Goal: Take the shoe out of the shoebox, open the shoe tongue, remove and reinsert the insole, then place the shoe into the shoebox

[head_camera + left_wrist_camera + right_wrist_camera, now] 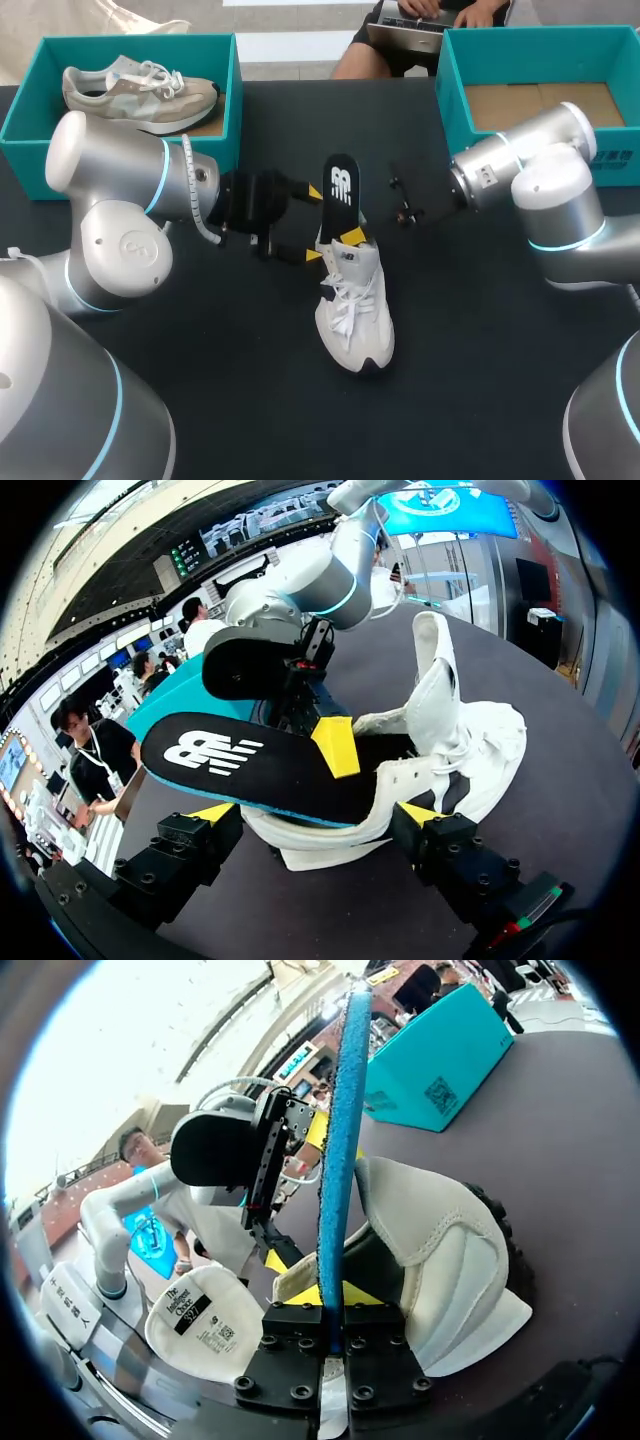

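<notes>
1. Shoe [357, 310], white with white laces [345, 300], sits out on the dark surface [480, 350] near the middle, with its toe on the near side and its heel on the far side.
2. Its tongue [435, 660] stands pulled up, away from the opening.
3. A black insole [340, 190] with a blue edge rises from the heel opening and slants toward the far side. Its lower end is inside the shoe, and most of its length is out in the air.
4. Our right tool [333, 1300] comes in from the right and is clamped on the insole. The insole shows edge-on between the two pads, just above the shoe's collar.
5. Our left tool [314, 225] reaches in from the left with its fingers spread wide around the heel end. The near tip lies against the shoe's side. The far tip sits just beside the heel under the overhanging insole, and we see no squeeze from both sides.
6. At the far right stands a teal shoebox [450, 90] with its brown floor showing, well apart from the shoe.
7. At the far left a second teal box [230, 90] holds a beige sneaker [135, 90] lying on its side.
</notes>
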`<state>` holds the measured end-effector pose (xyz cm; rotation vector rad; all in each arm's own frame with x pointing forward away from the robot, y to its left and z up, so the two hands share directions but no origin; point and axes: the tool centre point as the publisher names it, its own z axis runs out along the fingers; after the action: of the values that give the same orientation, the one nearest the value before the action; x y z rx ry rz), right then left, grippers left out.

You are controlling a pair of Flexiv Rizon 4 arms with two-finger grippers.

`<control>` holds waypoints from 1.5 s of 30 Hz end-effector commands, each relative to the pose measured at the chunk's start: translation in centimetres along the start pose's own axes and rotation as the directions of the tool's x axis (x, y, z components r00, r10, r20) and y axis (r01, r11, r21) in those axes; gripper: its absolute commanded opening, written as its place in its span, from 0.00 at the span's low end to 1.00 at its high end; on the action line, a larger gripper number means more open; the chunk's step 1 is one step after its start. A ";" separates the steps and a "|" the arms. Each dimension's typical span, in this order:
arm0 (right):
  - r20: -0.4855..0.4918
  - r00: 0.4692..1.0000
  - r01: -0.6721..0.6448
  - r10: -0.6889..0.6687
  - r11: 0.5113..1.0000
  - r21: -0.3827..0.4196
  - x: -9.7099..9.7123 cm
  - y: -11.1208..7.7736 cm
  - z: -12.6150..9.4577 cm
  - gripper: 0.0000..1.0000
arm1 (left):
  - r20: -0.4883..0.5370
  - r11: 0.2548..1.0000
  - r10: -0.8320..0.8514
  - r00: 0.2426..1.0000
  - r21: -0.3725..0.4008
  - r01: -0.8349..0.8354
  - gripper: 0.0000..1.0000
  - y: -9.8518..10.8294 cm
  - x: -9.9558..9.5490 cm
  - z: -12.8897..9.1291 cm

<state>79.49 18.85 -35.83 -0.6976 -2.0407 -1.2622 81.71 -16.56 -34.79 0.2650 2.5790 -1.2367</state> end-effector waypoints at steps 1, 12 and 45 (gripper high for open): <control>0.025 1.000 0.012 -0.012 1.000 0.007 0.6 0.0 0.0 0.00 | -0.001 1.000 0.000 1.000 -0.004 0.000 1.00 -0.1 0.0 0.1; 0.042 0.995 0.088 -0.090 0.995 0.057 -0.6 3.2 -1.9 0.18 | -0.001 1.000 0.000 1.000 -0.004 0.000 1.00 -0.1 0.0 0.1; 0.036 0.999 0.021 -0.025 0.994 0.109 -0.2 2.8 -2.1 0.24 | -0.001 1.000 0.000 1.000 -0.004 0.000 1.00 -0.1 0.0 0.1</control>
<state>81.10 17.89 -33.55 -0.6720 -2.1373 -1.1682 81.72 -16.57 -34.78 0.2650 2.5788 -1.2368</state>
